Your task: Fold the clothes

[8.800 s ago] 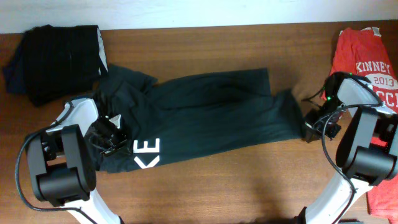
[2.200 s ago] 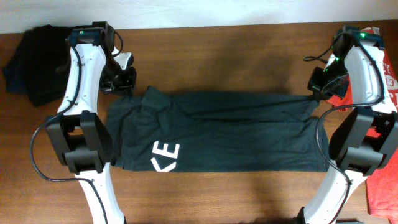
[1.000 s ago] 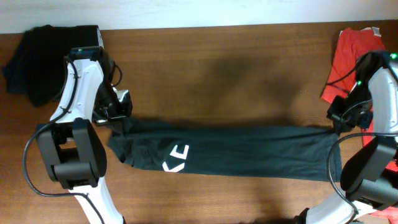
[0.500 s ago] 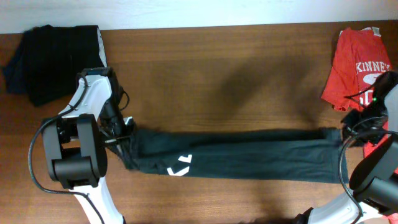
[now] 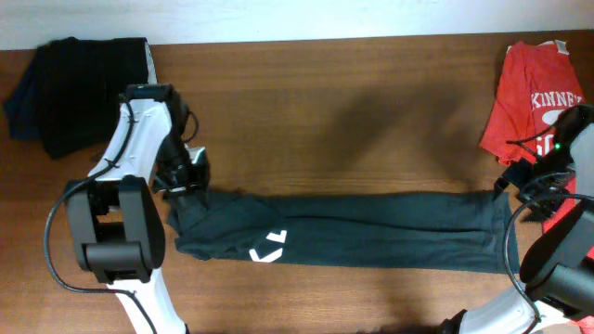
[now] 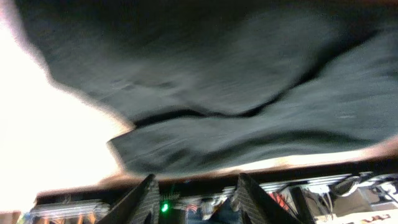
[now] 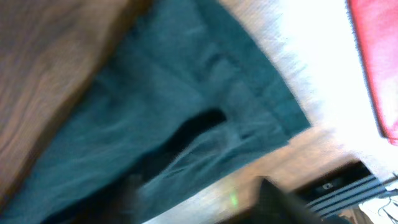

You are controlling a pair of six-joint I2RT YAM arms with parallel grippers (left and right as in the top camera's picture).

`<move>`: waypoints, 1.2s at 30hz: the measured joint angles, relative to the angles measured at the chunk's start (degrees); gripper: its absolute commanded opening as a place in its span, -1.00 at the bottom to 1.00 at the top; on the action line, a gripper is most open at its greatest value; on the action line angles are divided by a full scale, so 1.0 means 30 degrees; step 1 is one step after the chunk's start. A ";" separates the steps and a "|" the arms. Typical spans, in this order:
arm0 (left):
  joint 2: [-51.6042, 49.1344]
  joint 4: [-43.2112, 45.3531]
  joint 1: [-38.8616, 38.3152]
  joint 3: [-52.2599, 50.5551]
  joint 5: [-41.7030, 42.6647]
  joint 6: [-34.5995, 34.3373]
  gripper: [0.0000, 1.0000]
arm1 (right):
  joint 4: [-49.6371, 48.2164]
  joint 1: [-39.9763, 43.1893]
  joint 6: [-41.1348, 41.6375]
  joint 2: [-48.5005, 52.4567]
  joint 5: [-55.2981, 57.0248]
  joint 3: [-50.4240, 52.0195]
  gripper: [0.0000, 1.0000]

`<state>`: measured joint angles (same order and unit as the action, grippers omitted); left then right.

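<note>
A dark green shirt with a white logo lies folded into a long strip across the table. My left gripper is at the strip's upper left corner. In the left wrist view its fingers are apart with nothing between them, and the green cloth lies just beyond the tips. My right gripper is at the strip's upper right end. In the blurred right wrist view its fingers are apart over the cloth's edge and hold nothing.
A pile of black clothes lies at the far left corner. A red printed shirt lies at the right edge, also showing in the right wrist view. Bare wooden table lies behind the strip.
Both arms brought the far edge of the shirt toward the front, folding it into a strip. In the last half second the left gripper lifted off the left end, which has settled wider.
</note>
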<state>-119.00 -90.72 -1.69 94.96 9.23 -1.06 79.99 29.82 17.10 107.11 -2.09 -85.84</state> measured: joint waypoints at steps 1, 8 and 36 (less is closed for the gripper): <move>0.0015 0.0386 -0.0386 -0.0015 0.0321 0.0138 -0.98 | -0.0364 -0.0765 -0.0007 -0.0007 -0.0226 0.0087 -0.49; 0.0117 0.3636 -0.3752 -0.2594 0.1435 0.0044 -0.98 | -0.0933 -0.4299 -0.0262 -0.0007 -0.0488 0.0583 -0.51; 0.0452 0.3563 0.8167 0.3147 -0.4488 -0.4095 0.03 | -0.2557 -0.5727 -0.1122 -0.0007 -0.0714 0.0641 0.98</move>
<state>-117.64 -80.03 22.81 104.40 -4.23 -13.34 72.31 12.64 13.74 107.09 -4.23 -83.92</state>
